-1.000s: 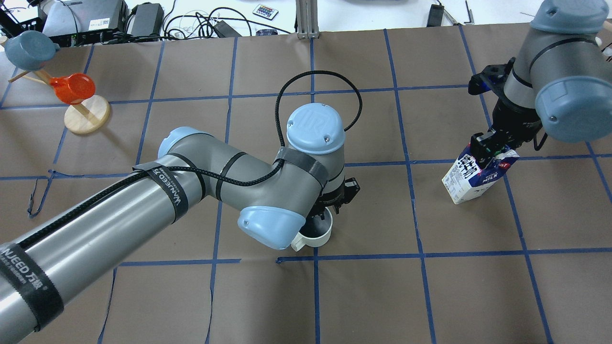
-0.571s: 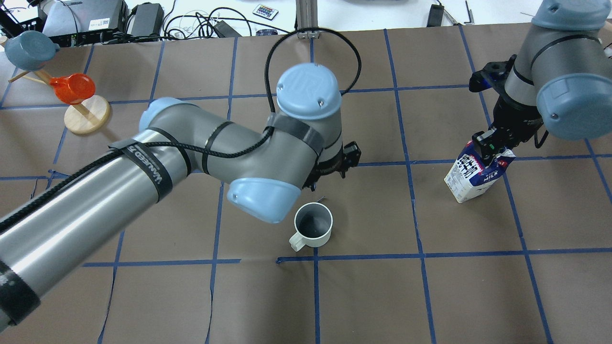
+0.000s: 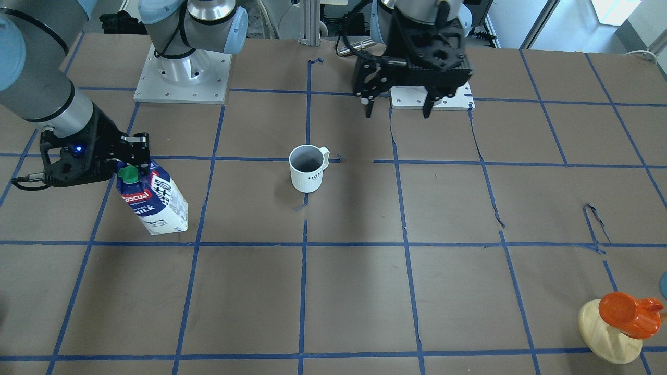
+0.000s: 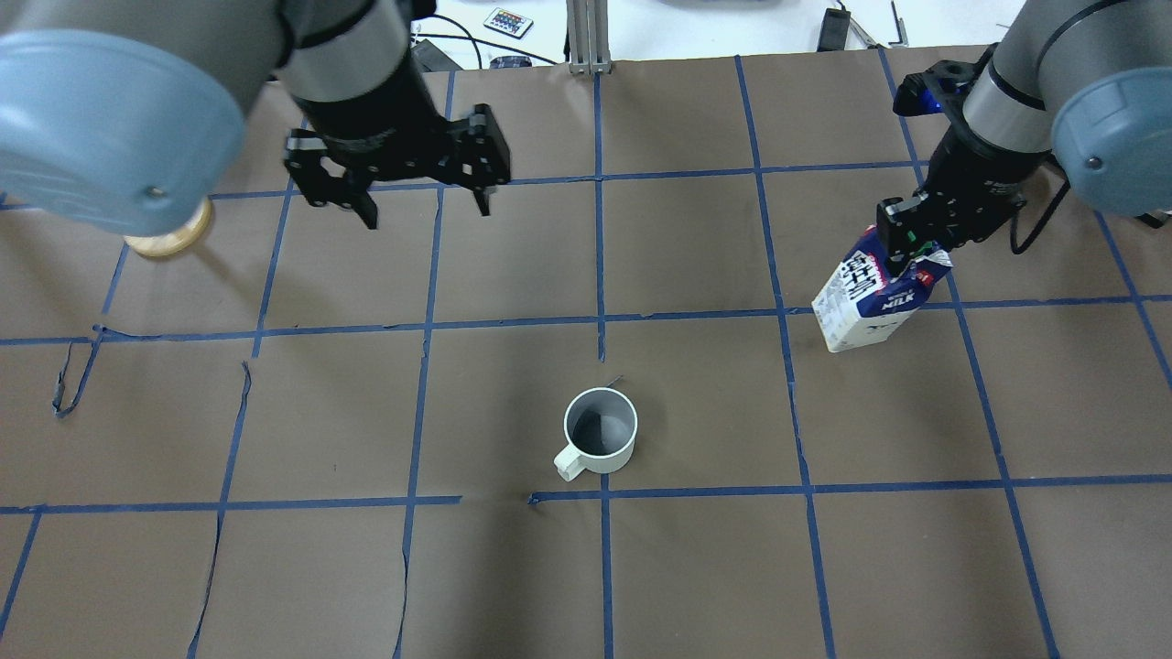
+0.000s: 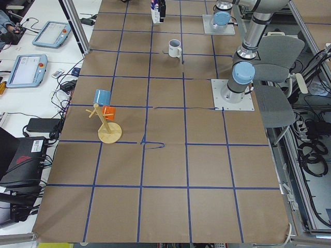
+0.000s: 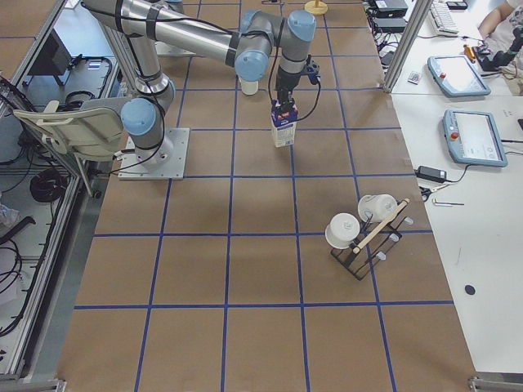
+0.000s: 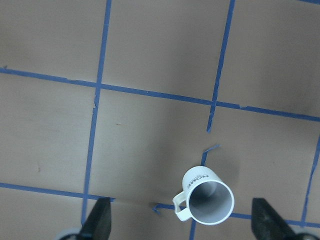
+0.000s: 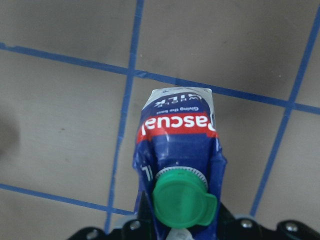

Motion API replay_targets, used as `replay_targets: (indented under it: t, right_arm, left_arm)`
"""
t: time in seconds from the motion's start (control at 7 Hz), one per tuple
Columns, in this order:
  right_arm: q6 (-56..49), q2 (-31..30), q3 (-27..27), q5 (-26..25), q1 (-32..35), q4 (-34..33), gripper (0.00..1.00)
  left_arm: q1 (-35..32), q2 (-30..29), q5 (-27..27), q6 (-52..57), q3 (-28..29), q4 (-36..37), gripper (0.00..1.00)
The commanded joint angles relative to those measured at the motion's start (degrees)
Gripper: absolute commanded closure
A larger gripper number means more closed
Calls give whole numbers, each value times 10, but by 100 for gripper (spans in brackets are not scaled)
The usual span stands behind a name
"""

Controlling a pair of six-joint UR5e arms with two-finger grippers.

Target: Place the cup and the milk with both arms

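The cup stands upright and alone near the table's middle, with its handle toward the robot's left; it also shows in the front view and the left wrist view. My left gripper is open and empty, high above the table, to the cup's left and farther out. My right gripper is shut on the top ridge of the milk, next to the green cap. The carton hangs tilted. I cannot tell whether its base touches the table.
A wooden mug stand with an orange cup is at the far left corner, and its base is partly behind my left arm. A rack with white cups stands beyond the right arm's end. Both arm bases sit at the near edge.
My left gripper let go of the cup, rose and moved away to the left and farther out. The cup stayed put. My right gripper moved the milk farther out and slightly left.
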Motion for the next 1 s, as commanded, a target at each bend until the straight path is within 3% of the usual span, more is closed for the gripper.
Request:
replay_targets:
  t: [0.0, 0.43, 0.86]
  right_arm:
    - [176, 3, -1, 31, 78, 3, 100]
    - [303, 5, 26, 24, 184, -2, 98]
    - [316, 1, 42, 23, 210, -2, 96]
  left_arm:
    - [73, 29, 4, 91, -1, -28, 0]
    - [74, 39, -3, 94, -5, -22, 0]
    - [80, 40, 4, 93, -16, -31, 0]
